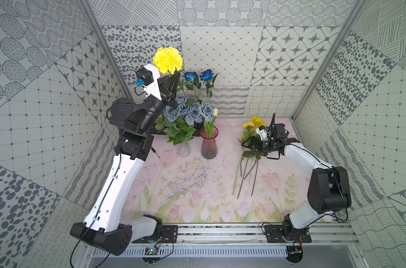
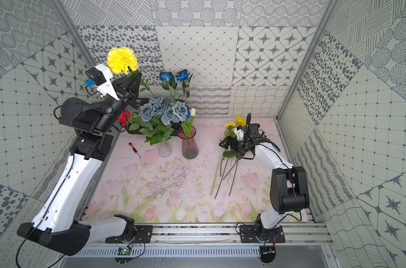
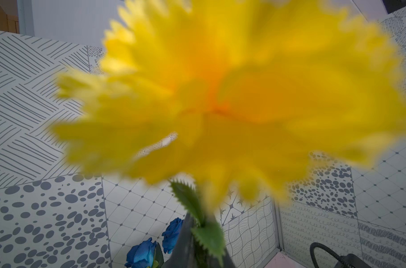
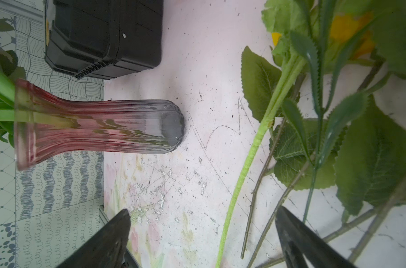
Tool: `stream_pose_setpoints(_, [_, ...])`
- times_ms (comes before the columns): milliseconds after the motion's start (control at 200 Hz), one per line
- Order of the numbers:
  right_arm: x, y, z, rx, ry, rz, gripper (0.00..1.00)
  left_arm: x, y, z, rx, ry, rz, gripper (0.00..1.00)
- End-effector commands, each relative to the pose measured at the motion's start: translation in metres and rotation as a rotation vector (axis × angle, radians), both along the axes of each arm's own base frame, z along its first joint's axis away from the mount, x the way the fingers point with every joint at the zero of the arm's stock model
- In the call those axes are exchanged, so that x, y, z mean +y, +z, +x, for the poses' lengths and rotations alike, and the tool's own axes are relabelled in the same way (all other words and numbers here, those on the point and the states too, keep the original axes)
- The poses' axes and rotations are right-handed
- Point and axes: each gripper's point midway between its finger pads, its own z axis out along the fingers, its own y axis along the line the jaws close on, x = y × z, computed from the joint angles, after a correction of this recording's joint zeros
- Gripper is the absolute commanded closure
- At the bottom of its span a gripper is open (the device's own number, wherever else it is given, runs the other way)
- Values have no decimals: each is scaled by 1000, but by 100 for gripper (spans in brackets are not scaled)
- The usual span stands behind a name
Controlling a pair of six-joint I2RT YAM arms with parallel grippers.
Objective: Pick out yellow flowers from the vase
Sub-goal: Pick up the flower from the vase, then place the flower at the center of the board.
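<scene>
**A:** While you're on the feed, what's the status, left side first?

**B:** Left claw (image 1: pixel 176 76) is clenched on the yellow carnation (image 1: pixel 167 60), on the stem just under the bloom. It's held high above the clear vase (image 1: pixel 183 149). I'd guess the grip is that close to the head so the long stem hangs straight and slides past the grey-blue roses (image 1: pixel 185 111). I can't tell if the stem's foot is clear of the rim, because the arm hides it.

**A:** Wrist view?

**B:** No help, the bloom fills it.

**A:** Middle?

**B:** Pink vase (image 1: pixel 209 145) shows only a white tulip (image 1: pixel 215 111). Nothing there for me.

**A:** Right?

**B:** Right claw (image 4: pixel 204 243) is spread wide, gripping nothing. It sits low over the laid-out yellow flowers (image 1: pixel 249 125) on the worktop (image 1: pixel 197 185). Heads point to the back wall, stems to the front rail. One green stem (image 4: pixel 250 157) runs between the jaws untouched. The pile lies well apart from both vases, I reckon so picked and unpicked don't mix.
</scene>
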Motion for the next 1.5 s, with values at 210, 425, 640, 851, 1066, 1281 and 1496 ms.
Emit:
stream_pose_setpoints(210, [7, 44, 14, -145, -6, 86, 2, 20, -3, -50, 99, -9, -50, 91])
stream_pose_setpoints(425, [30, 94, 10, -344, 84, 116, 2, 16, -16, -63, 192, -89, -75, 91])
stream_pose_setpoints(640, [85, 151, -27, -583, 303, 120, 2, 11, -46, -55, 289, -141, -120, 92])
stream_pose_setpoints(851, [129, 195, -74, -733, 489, 216, 2, -10, -79, -39, 377, -278, -154, 92])
stream_pose_setpoints(1066, [163, 233, -131, -857, 671, 328, 2, -21, -110, -20, 454, -336, -185, 92])
stream_pose_setpoints(1281, [194, 249, -160, -890, 775, 397, 5, -32, -121, -16, 490, -441, -232, 91])
stream_pose_setpoints(1496, [214, 246, -157, -881, 799, 403, 13, -38, -118, -15, 508, -516, -263, 91])
